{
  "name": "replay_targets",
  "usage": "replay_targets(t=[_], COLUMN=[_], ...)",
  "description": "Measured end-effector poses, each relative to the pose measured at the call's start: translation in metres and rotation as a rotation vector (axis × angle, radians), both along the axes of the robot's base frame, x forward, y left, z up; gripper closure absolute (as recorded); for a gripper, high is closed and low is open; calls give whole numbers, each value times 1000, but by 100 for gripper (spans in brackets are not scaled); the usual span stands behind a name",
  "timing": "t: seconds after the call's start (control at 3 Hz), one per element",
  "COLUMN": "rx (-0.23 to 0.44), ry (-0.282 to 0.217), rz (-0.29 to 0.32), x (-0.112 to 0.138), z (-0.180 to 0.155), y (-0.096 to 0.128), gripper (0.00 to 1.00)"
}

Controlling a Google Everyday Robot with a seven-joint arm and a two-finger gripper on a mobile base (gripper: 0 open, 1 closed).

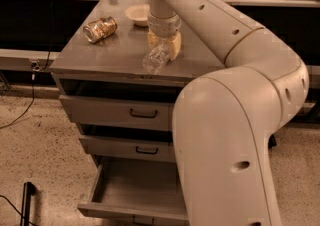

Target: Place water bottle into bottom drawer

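Observation:
The water bottle (155,59), clear ribbed plastic, lies on its side on the grey cabinet top (95,57), near the front edge. My gripper (164,45) comes down from above onto the bottle's far end, its yellowish parts on either side of it. The bottle still rests on the top. The bottom drawer (140,182) is pulled open below, with a plain grey inside and nothing in it. My arm's big white links cover the cabinet's right side and the drawer's right part.
A short jar (100,29) with brownish contents lies on its side at the top's back left. A pale bowl (139,14) stands behind the gripper. The top drawer (120,112) and middle drawer (125,146) are above the open one. Speckled floor and cables lie at left.

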State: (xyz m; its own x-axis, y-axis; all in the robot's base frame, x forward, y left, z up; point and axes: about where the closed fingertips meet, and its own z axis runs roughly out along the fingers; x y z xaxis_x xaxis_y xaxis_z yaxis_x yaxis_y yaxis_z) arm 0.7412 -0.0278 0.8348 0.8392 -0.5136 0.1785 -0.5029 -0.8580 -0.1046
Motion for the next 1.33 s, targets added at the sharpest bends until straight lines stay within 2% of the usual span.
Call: replay_targets(t=[0.33, 0.67, 1.0, 1.33], rx=[36, 107, 150, 189], ry=[4, -43, -96, -86], rz=[-11, -163, -343, -478], x=[-10, -28, -54, -91], z=[15, 53, 65, 52], y=[3, -16, -40, -42], gripper=[70, 98, 100, 100])
